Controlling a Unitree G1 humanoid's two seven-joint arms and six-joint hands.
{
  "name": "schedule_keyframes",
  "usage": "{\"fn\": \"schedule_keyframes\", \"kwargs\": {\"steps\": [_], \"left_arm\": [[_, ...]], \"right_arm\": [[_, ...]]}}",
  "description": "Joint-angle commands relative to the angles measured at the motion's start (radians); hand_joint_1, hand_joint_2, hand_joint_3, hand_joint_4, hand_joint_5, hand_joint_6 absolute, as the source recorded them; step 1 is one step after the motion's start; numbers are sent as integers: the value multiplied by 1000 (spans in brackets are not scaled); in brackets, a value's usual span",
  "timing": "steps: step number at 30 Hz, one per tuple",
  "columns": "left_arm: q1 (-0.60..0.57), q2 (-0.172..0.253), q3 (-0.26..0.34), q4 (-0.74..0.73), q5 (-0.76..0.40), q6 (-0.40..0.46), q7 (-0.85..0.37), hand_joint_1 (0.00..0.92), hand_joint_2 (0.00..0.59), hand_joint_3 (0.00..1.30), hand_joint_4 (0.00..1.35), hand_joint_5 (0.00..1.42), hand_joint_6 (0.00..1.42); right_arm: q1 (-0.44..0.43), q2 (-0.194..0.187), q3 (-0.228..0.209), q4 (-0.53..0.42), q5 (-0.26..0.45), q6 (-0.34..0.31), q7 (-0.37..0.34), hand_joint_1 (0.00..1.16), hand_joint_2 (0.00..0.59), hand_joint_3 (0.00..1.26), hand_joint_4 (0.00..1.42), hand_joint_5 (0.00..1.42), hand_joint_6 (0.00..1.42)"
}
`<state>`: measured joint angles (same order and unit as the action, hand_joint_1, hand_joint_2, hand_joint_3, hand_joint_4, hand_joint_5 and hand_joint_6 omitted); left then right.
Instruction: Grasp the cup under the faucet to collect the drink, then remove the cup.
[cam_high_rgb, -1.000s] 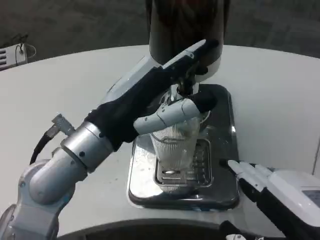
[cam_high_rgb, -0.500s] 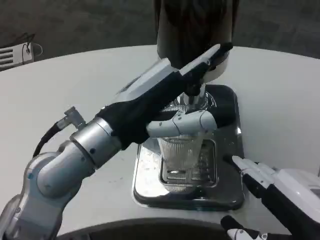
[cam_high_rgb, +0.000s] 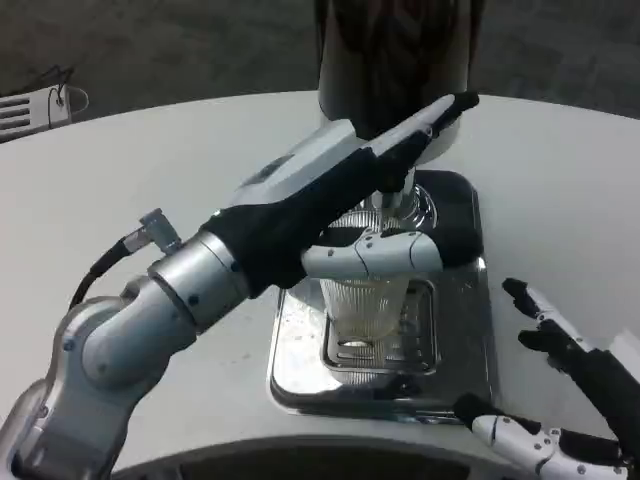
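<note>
A clear ribbed cup (cam_high_rgb: 368, 305) stands upright on the steel drip tray (cam_high_rgb: 455, 350), under the faucet (cam_high_rgb: 400, 195) of the dark drink dispenser (cam_high_rgb: 395, 60). My left hand (cam_high_rgb: 370, 215) reaches in from the left and is held open in front of the cup's upper part, one finger across its front and others up by the faucet. The cup's rim is hidden behind that hand. My right hand (cam_high_rgb: 560, 400) hovers at the tray's right front corner, fingers spread apart and holding nothing.
The dispenser stands at the back of the round white table (cam_high_rgb: 150, 180). A white object (cam_high_rgb: 30, 110) lies off the table at the far left edge. Bare table lies left and right of the tray.
The camera has shifted slightly. My right hand has turned beside the tray. My left hand has stayed open in front of the cup.
</note>
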<state>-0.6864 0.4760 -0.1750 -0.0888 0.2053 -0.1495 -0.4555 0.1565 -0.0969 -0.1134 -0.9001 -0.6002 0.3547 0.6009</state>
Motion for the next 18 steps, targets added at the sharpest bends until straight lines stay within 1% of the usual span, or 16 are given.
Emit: {"fn": "schedule_keyframes", "kwargs": {"steps": [1,7,12,15,18], "left_arm": [[12,23,-35,33,32,7,-52,0,29,0,0,28,133],[6,29,-38,38,31,2,-53,0,27,0,0,27,129],[3,33,-37,39,32,-1,-55,0,26,0,0,26,127],[2,34,-37,38,33,-2,-55,0,26,0,0,26,126],[1,36,-35,36,33,-3,-54,0,26,0,0,26,126]], "right_arm": [[27,13,-1,79,77,-44,-115,693,261,0,0,111,89],[30,3,12,181,162,-109,-234,701,258,0,0,111,92],[9,-11,24,254,219,-172,-302,730,239,0,0,78,96],[-9,-23,36,294,237,-208,-336,747,230,0,0,63,96],[-27,-31,52,324,247,-222,-368,776,216,0,0,61,81]]}}
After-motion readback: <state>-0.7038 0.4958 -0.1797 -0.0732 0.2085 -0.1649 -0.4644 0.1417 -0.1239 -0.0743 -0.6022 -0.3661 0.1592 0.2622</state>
